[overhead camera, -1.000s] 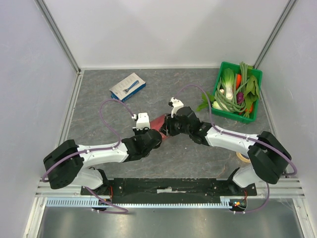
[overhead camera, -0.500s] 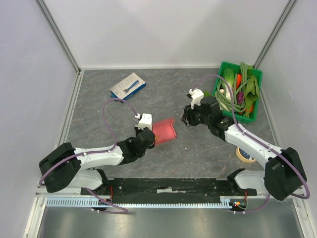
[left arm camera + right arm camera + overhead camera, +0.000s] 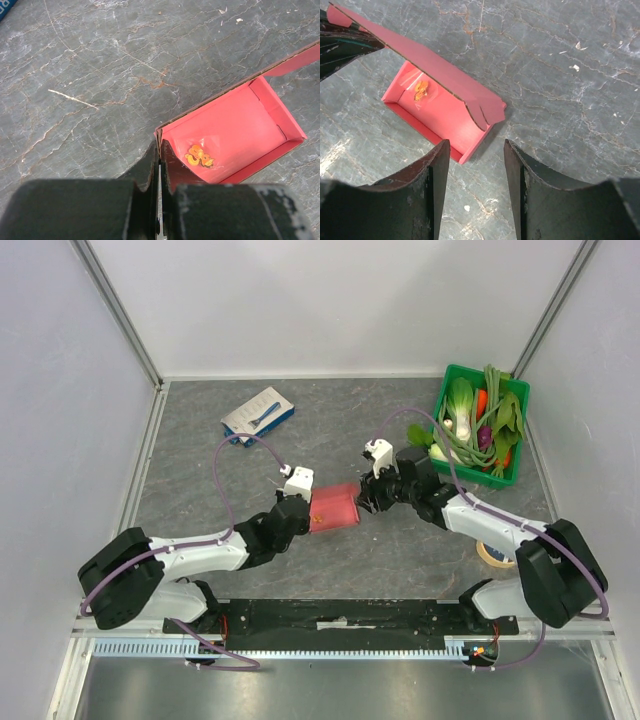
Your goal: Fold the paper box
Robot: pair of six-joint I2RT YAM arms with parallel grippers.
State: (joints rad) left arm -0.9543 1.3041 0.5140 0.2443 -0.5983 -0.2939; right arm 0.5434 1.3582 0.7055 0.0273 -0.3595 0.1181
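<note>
Box (image 3: 335, 508) sits mid-table; left gripper (image 3: 159, 152) pinches its 9 o'clock wall, right gripper (image 3: 476, 150) hangs spread at its 3 o'clock edge.

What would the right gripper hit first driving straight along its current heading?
Probably the paper box: its near corner lies just ahead of the right gripper, jaws open, with the raised flap beyond. Depth is unclear; it could touch the tabletop first.
</note>
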